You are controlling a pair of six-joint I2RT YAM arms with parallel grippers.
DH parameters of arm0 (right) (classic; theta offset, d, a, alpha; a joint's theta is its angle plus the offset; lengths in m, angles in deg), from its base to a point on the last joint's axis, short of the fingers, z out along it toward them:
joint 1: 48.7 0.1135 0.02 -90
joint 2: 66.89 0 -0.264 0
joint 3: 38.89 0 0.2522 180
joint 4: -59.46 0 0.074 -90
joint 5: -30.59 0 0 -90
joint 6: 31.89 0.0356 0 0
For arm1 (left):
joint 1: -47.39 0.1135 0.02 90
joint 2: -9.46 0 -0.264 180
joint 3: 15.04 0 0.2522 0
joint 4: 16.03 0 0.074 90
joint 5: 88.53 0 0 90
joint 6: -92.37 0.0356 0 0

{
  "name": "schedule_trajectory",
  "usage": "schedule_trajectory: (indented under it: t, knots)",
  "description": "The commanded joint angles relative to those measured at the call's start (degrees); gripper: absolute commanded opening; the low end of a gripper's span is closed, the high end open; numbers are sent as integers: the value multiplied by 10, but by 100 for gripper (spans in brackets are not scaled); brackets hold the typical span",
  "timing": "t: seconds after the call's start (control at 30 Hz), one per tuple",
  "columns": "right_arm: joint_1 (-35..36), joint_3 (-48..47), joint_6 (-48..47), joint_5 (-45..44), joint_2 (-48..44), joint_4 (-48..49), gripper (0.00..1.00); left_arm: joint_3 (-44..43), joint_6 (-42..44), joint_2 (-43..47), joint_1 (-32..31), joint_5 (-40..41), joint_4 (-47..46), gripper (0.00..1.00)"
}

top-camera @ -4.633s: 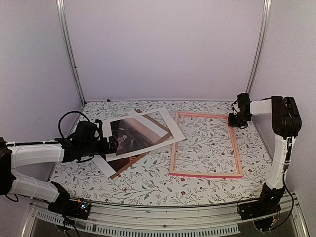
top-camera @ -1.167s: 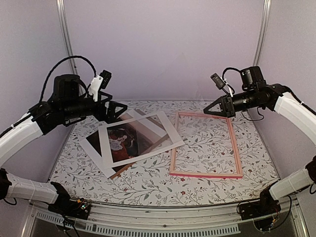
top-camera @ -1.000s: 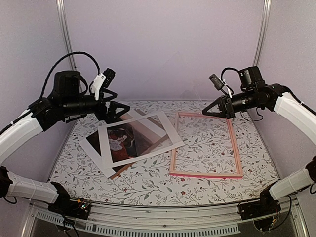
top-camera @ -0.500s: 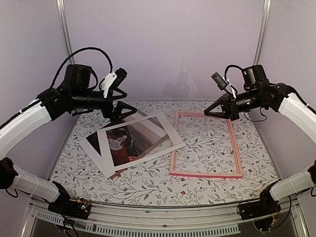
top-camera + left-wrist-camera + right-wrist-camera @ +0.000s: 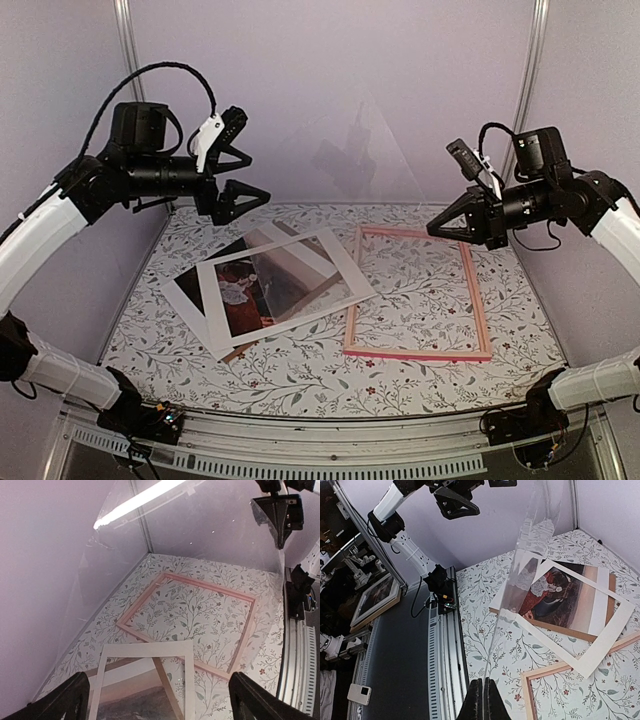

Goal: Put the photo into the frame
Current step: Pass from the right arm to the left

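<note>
The photo (image 5: 243, 287) lies at the left of the table under a white mat board (image 5: 340, 262); it also shows in the right wrist view (image 5: 555, 592). The pink frame (image 5: 415, 353) lies flat at the right, nothing inside it, and shows in the left wrist view (image 5: 210, 583). My right gripper (image 5: 440, 228) is raised over the frame's far rail and shut on the edge of a clear sheet (image 5: 365, 150), which stands up between the arms (image 5: 535, 535). My left gripper (image 5: 240, 160) is high above the photo, open wide and empty (image 5: 157, 676).
A brown backing board (image 5: 248, 347) and a white sheet (image 5: 190, 310) stick out from under the mat board. Metal posts stand at the back corners (image 5: 130, 90). The rail with cables runs along the near edge (image 5: 445, 645).
Both arms have risen from table level. Over the last second the left gripper has moved up, the right gripper has moved right, and the clear sheet now stands taller between them.
</note>
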Motion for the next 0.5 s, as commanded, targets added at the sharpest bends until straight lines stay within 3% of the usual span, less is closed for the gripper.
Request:
schedule_trajectory:
  t: [0.0, 0.23, 0.47]
  knots:
    - [11, -27, 1, 2, -22, -12, 0, -32, 26, -9, 7, -16, 30, 100]
    - [35, -36, -2, -26, -28, -38, 0, -90, 44, -39, 14, -38, 74, 100]
    - [36, -19, -6, -42, -36, -52, 0, -95, 58, -24, 27, -44, 90, 100]
